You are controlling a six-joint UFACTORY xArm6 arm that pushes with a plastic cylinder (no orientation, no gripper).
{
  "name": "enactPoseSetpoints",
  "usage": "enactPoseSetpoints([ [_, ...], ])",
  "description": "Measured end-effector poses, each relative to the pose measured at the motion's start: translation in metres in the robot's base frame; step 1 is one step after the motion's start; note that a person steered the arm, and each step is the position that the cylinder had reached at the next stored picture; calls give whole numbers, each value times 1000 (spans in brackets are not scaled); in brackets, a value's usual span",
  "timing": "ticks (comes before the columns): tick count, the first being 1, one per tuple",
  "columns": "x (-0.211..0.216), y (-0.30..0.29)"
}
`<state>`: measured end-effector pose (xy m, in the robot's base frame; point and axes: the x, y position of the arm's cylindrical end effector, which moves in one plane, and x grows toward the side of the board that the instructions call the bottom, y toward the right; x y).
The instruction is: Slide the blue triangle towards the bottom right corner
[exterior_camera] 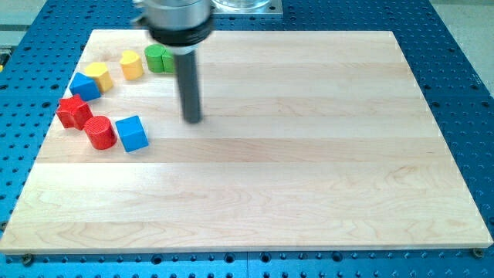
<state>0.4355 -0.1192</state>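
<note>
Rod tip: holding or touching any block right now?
Nothing is held. My tip stands on bare board, apart from every block; the nearest, a blue block, lies toward the view's left with a clear gap between.

Surface (309,170) is a pale wooden board made of glued lengthwise strips, grain running left-right. Around it on all sides: blue metal base plate (463,93) with a regular grid of holes. Above the surface's top edge, a silver metal mount (245,8), partly cropped. Left of the surface's top-left corner, a grey rail strip (17,31). Lighting even, soft, faint shadows.
</note>
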Motion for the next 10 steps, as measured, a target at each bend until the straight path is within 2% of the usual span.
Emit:
enactPoseSetpoints([
  [1,51,-22],
  [2,72,13],
  [3,124,-105],
  [4,89,-161],
  [5,46,-125],
  [6,49,11],
  [7,62,91],
  [8,24,55],
  [9,54,11],
  [10,56,-35],
])
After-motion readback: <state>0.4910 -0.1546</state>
